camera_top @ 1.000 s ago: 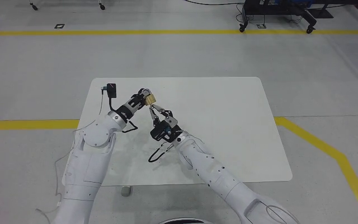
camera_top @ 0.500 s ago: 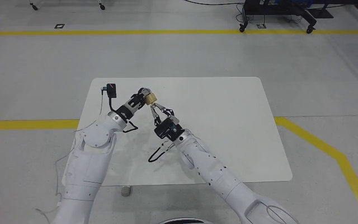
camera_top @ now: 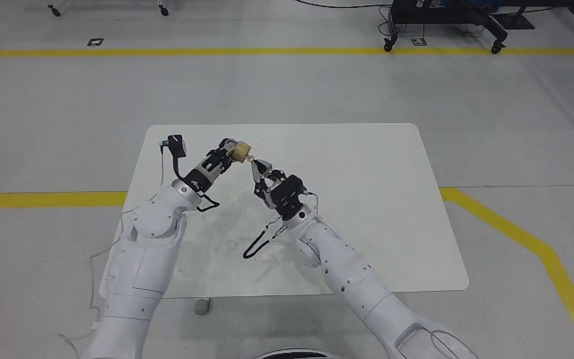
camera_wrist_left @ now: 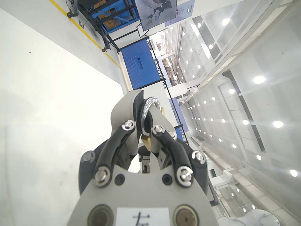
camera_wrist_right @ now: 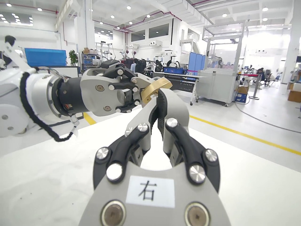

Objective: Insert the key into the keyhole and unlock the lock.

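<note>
A brass padlock (camera_top: 240,151) with a steel shackle (camera_wrist_left: 150,108) is held above the far left part of the white table (camera_top: 377,188). My left gripper (camera_top: 230,153) is shut on it, pads on the lock's steel shackle. My right gripper (camera_top: 256,168) is just right of the lock, fingers pressed together. In the right wrist view its fingertips (camera_wrist_right: 162,99) touch the lock's brass body (camera_wrist_right: 156,86). The key is almost wholly hidden between the pads; a small silvery bit shows at the lock's underside (camera_wrist_right: 154,96). The left gripper (camera_wrist_right: 138,88) faces it from the other side.
Both arms meet over the table's far left quarter. Bare tabletop stretches to the right (camera_top: 386,224) and toward the near edge (camera_top: 215,269). A black cable loop (camera_top: 256,244) hangs from the right forearm. Yellow floor tape (camera_top: 502,220) runs past the table.
The right wrist has swung right and farther from me, so its fingers now point left at the lock. The left gripper has shifted the padlock slightly farther back.
</note>
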You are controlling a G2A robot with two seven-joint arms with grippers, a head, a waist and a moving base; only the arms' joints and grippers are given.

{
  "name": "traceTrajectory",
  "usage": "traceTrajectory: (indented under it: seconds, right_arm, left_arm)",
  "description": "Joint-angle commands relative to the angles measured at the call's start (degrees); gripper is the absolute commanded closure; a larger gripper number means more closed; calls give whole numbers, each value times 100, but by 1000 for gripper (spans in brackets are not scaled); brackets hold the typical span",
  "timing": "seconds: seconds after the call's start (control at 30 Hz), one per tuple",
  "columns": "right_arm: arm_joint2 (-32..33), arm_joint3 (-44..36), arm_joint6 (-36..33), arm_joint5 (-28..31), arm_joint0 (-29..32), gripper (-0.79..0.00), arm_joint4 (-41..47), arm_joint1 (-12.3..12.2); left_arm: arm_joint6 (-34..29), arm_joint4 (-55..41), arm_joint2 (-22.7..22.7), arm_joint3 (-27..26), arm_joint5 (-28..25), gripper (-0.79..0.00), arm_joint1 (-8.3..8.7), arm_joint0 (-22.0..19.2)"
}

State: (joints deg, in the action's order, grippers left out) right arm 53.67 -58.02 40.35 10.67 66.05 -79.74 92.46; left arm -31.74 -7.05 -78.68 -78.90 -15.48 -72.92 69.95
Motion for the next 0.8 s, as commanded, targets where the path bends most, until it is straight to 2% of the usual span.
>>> traceTrajectory:
  seconds: [0.0, 0.4, 0.7, 0.73, 0.77]
  right_arm:
    - [50, -40, -77, 245, 14, 0, 183, -12]
    - [387, -273, -933, 1956, 77, 0, 1368, -127]
    - [501, -402, -1273, 2392, 128, 0, 1716, -191]
    - [510, -413, -1292, 2396, 130, -108, 1742, -195]
    - [514, -420, -1310, 2399, 135, -169, 1761, -199]
  left_arm:
    - [-23, -50, 10, 23, -52, 0, 0, -4]
    - [-43, -88, 61, 63, -424, 0, 16, -1]
    - [-15, 4, 123, 75, -597, 0, 28, -4]
    - [-5, 1, 125, 81, -607, 0, 29, -5]
    - [12, -1, 123, 93, -612, 0, 30, -9]
